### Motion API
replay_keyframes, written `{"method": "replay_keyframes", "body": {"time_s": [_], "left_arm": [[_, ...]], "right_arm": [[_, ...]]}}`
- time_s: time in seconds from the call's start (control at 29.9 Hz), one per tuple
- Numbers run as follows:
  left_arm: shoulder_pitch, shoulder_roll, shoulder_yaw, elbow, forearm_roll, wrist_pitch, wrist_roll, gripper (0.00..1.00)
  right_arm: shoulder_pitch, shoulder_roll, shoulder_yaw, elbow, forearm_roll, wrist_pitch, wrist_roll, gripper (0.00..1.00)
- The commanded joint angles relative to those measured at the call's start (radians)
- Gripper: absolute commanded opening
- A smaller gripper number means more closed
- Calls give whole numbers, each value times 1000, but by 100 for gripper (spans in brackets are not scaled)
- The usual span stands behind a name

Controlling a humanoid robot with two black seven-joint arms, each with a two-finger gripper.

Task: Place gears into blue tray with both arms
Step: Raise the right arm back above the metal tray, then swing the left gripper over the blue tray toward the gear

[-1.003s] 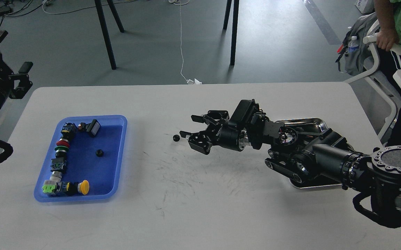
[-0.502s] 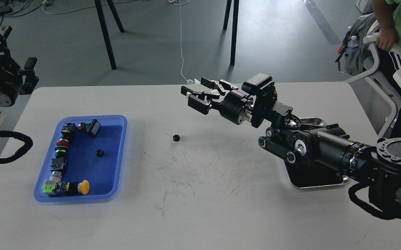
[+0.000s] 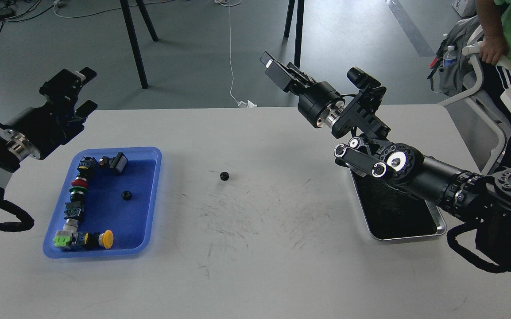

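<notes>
Two gears are in view: one gear [image 3: 126, 195] already lies inside the blue tray [image 3: 151, 199] at the left, near a column of push-button switches [image 3: 78, 201] along the tray's left wall, and the other gear [image 3: 224, 176] sits alone on the white counter [image 3: 255, 274], between the blue tray and the steel tray [image 3: 440, 226] at the right. The right end effector [image 3: 274, 68] is raised far above the counter, well apart from the loose gear, which lies below it, nearer and slightly left; whether its fingers are spread I cannot tell. The left end effector [image 3: 78, 91] hovers above the far-left counter edge, fingers apart and empty. Neither is close, and the loose gear lies between them, right of the blue tray.
</notes>
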Motion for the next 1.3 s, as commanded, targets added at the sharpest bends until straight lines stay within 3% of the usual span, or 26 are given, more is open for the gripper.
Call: {"method": "replay_keyframes", "body": {"time_s": [0.0, 0.13, 0.33, 0.43, 0.74, 1.27], "left_arm": [[-2, 29, 2, -60, 93, 5, 0, 98], [-6, 30, 8, -66, 113, 5, 0, 98], [-41, 30, 39, -89, 130, -5, 0, 98], [-67, 29, 79, -92, 131, -3, 0, 98], [-231, 47, 219, -124, 150, -109, 0, 98], [-471, 72, 407, -195, 611, -73, 0, 98]], "right_arm": [[-4, -35, 29, 12, 158, 11, 0, 96], [-10, -67, 15, 13, 297, 48, -4, 96], [-22, -131, 14, 15, 337, 123, -80, 96], [-28, -138, 15, 16, 338, 121, -81, 96], [-45, -136, 15, 16, 337, 114, -81, 96], [-67, -165, 49, 13, 338, 112, -81, 96]]}}
